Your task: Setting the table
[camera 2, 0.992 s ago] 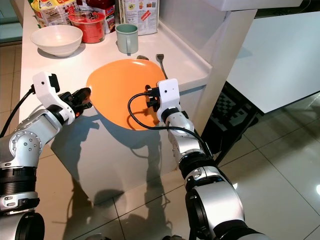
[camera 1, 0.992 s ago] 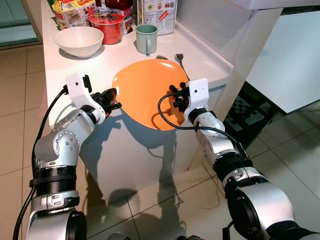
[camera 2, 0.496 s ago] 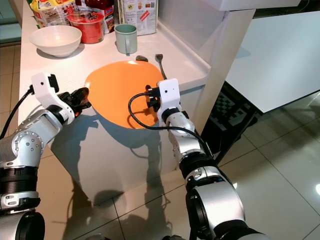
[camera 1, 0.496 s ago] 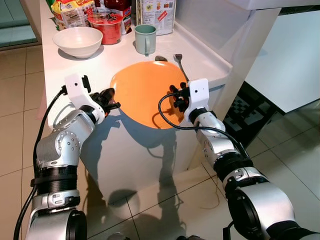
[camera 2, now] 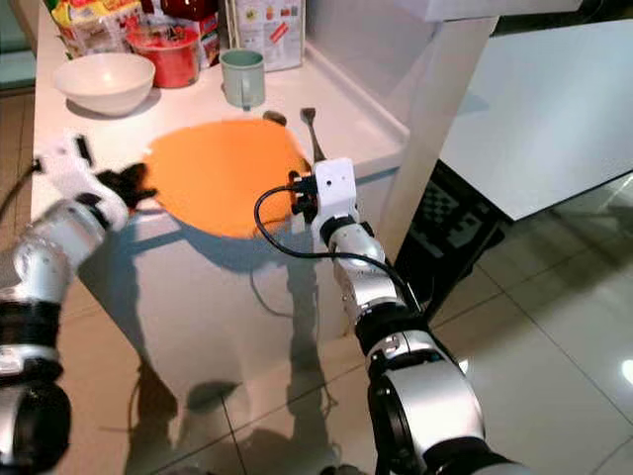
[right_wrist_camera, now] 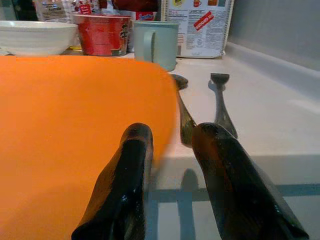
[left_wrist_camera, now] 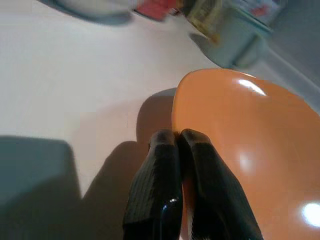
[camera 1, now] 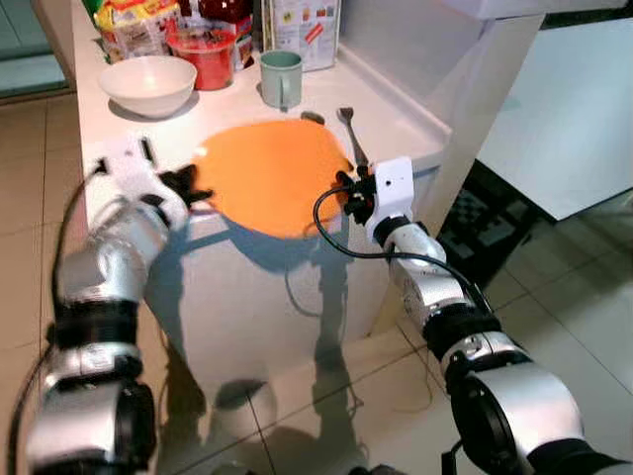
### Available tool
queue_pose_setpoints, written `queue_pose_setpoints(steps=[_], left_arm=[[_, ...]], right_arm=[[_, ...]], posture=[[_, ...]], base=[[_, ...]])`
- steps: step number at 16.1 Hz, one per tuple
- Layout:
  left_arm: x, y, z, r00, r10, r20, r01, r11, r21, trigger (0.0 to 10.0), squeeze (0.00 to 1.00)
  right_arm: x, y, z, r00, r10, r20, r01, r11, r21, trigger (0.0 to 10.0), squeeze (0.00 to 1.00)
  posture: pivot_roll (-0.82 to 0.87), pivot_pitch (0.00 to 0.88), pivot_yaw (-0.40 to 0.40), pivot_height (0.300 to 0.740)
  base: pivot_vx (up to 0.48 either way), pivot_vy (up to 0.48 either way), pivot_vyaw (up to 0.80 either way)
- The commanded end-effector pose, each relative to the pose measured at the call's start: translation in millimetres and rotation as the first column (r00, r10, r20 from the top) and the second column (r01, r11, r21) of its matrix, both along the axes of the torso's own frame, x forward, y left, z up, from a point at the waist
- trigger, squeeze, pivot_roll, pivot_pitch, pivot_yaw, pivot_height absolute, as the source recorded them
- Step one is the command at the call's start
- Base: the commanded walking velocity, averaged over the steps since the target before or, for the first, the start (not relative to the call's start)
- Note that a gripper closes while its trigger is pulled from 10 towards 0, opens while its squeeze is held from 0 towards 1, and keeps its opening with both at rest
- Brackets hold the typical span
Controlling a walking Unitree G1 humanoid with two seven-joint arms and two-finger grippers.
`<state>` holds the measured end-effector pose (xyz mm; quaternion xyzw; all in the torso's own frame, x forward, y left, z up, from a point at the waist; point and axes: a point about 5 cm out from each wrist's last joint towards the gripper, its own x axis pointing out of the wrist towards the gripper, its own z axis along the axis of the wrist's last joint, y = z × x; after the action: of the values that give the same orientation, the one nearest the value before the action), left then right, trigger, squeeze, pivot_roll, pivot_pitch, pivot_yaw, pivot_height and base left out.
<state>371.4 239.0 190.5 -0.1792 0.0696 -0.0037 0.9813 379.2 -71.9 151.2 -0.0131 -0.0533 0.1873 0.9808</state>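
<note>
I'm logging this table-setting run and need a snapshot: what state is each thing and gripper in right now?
orange plate: lying on the counter, near edge overhanging, rim pinched by the left gripper.
left gripper: shut on the plate's rim.
right gripper: open, at the plate's right edge.
white bowl: upright, empty.
green mug: upright behind the plate.
red cup: upright, lid on.
spoon and fork: lying flat beside the plate.
</note>
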Motion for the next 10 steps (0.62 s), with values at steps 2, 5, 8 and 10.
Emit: queue_pose_setpoints(steps=[2, 5, 8, 10], left_arm=[[-1.5, 16.7, -23, 0.99, 0.087, -0.113, -0.082, 0.995, 0.05, 0.0, 0.0], [4.0, 22.6, -23, 0.986, 0.113, -0.124, -0.105, 0.992, 0.065, 0.0, 0.0], [9.1, 20.0, -21, 0.988, 0.099, -0.117, -0.091, 0.993, 0.077, 0.0, 0.0], [11.8, 17.1, -21, 0.989, 0.089, -0.115, -0.08, 0.994, 0.081, 0.0, 0.0]], right_arm=[[-1.8, -2.7, -4, 1.0, -0.009, -0.003, 0.009, 1.0, -0.003, 10.0, 0.0], [-2.3, -1.6, -4, 1.0, -0.004, -0.008, 0.004, 1.0, 0.006, 10.0, 0.0], [-3.0, -1.0, -5, 1.0, -0.001, -0.009, 0.001, 1.0, 0.01, 10.0, 0.0], [-2.9, -0.2, -6, 0.999, 0.004, -0.036, -0.002, 0.999, 0.047, 10.0, 0.0]], posture=[[0.18, 0.056, -0.015, 0.74], [0.17, 0.059, -0.006, 0.74], [0.17, 0.064, 0.001, 0.74], [0.17, 0.065, 0.002, 0.74]], base=[[0.0, 0.0, 0.0], [0.0, 0.0, 0.0], [0.0, 0.0, 0.0], [0.0, 0.0, 0.0]])
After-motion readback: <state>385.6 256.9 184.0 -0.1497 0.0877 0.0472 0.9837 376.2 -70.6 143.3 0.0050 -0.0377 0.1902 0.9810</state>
